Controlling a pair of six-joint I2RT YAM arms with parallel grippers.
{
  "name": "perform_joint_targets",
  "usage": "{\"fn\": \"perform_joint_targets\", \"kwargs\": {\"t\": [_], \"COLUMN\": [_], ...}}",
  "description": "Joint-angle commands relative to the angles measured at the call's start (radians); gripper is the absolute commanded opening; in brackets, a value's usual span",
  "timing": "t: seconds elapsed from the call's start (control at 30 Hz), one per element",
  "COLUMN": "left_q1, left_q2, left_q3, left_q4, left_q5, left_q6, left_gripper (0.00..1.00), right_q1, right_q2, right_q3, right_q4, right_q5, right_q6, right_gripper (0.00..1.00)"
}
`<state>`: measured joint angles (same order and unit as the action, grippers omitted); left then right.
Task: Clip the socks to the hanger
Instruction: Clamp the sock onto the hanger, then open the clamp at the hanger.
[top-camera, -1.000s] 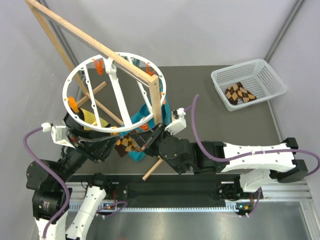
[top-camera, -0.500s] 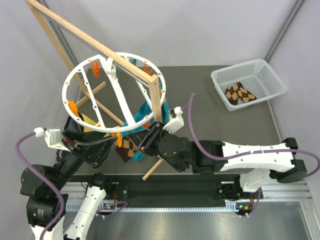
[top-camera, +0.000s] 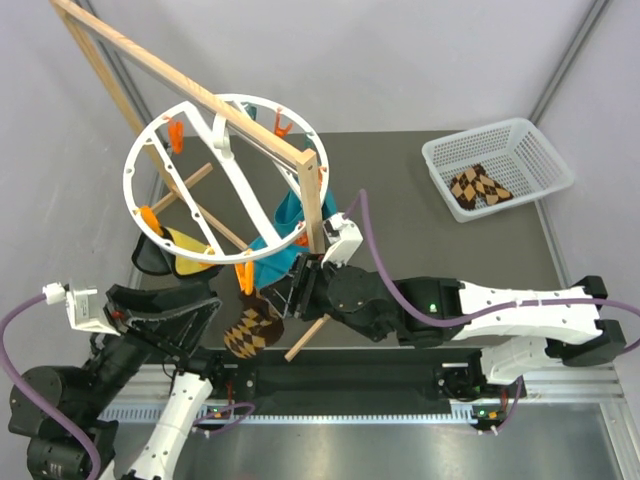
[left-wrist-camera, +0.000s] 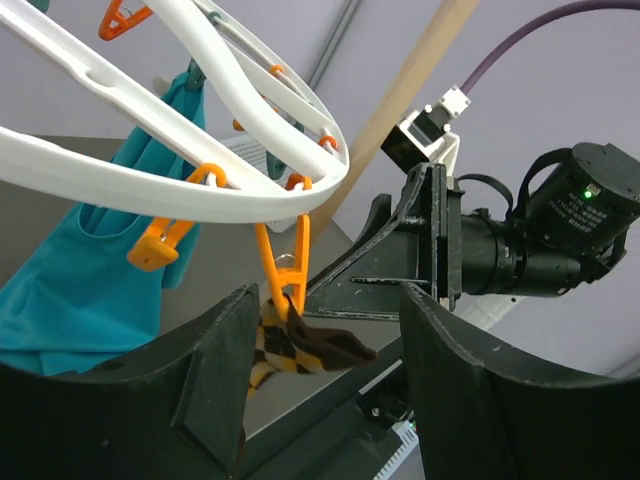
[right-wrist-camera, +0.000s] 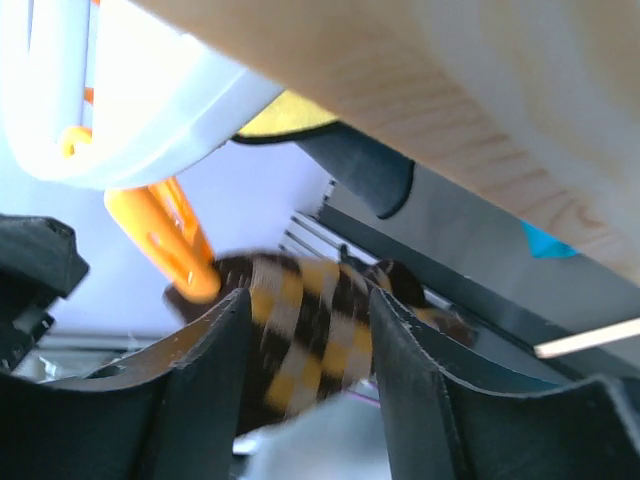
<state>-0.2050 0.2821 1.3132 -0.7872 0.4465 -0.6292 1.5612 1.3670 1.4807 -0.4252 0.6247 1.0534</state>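
Drawn back over the grey metal tabletop (top-camera: 450, 250), my left gripper (top-camera: 205, 312) gapes at nine o'clock of the brown argyle sock (top-camera: 252, 332), right gripper (top-camera: 298, 287) agape at two.

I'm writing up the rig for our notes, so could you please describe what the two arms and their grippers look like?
Both arms have white shells, as on the right arm, joined by black cylindrical joints. A purple cable runs to a small white camera block at each wrist. The left gripper and right gripper have broad black fingers.
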Motion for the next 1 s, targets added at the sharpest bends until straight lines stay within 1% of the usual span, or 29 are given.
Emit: {"fn": "perform_joint_targets", "kwargs": {"t": [0.0, 0.1, 0.2, 0.27, 0.3, 0.37, 0.4, 0.43, 0.5, 0.53, 0.57, 0.63, 0.67, 0.77, 0.8, 0.83, 0.97], "left_q1": [-0.002, -0.004, -0.002, -0.004, -0.002, -0.002, -0.002, -0.002, -0.002, -0.004, -0.002, -0.002, -0.004, -0.002, -0.002, -0.002, -0.002], "left_q2": [0.023, 0.035, 0.046, 0.051, 0.055, 0.061, 0.068, 0.068, 0.072, 0.077, 0.078, 0.084, 0.088, 0.095, 0.095, 0.098, 0.092], "left_q3": [0.021, 0.035, 0.052, 0.069, 0.076, 0.090, 0.092, 0.093, 0.095, 0.098, 0.101, 0.112, 0.115, 0.133, 0.139, 0.153, 0.205], "left_q4": [-0.038, -0.082, -0.136, -0.158, -0.182, -0.193, -0.193, -0.195, -0.195, -0.195, -0.195, -0.202, -0.204, -0.218, -0.219, -0.225, -0.262], "left_q5": [0.073, 0.051, 0.009, -0.038, -0.055, -0.080, -0.084, -0.086, -0.100, -0.104, -0.112, -0.141, -0.150, -0.184, -0.192, -0.212, -0.293], "left_q6": [-0.001, -0.003, 0.016, 0.026, 0.031, 0.040, 0.048, 0.049, 0.054, 0.057, 0.059, 0.062, 0.062, 0.066, 0.071, 0.072, 0.088], "left_gripper": [0.61, 0.59, 0.58, 0.58, 0.58, 0.59, 0.59, 0.59, 0.60, 0.60, 0.60, 0.60, 0.60, 0.60, 0.60, 0.59, 0.59], "right_q1": [-0.003, -0.003, -0.001, -0.001, -0.003, -0.001, 0.000, 0.000, 0.016, 0.019, 0.023, 0.054, 0.071, 0.170, 0.189, 0.203, 0.269], "right_q2": [-0.063, -0.059, -0.078, -0.103, -0.135, -0.175, -0.215, -0.235, -0.279, -0.289, -0.290, -0.257, -0.234, -0.123, -0.067, -0.043, 0.033], "right_q3": [0.056, 0.102, 0.112, 0.104, 0.084, 0.053, 0.015, -0.003, -0.057, -0.071, -0.082, -0.070, -0.053, 0.032, 0.070, 0.082, 0.070], "right_q4": [-0.076, -0.173, -0.227, -0.234, -0.233, -0.213, -0.177, -0.158, -0.103, -0.043, -0.020, 0.002, 0.002, -0.014, -0.007, 0.002, 0.149], "right_q5": [-0.040, -0.048, -0.057, -0.060, -0.060, -0.074, -0.083, -0.094, -0.134, -0.154, -0.207, -0.236, -0.232, -0.174, -0.151, -0.131, 0.030], "right_q6": [-0.153, -0.216, -0.265, -0.297, -0.306, -0.344, -0.363, -0.380, -0.437, -0.455, -0.493, -0.529, -0.571, -0.650, -0.668, -0.685, -0.774], "right_gripper": [0.51, 0.52, 0.53, 0.54, 0.56, 0.62, 0.69, 0.73, 0.78, 0.79, 0.79, 0.81, 0.82, 0.85, 0.85, 0.85, 0.76]}}
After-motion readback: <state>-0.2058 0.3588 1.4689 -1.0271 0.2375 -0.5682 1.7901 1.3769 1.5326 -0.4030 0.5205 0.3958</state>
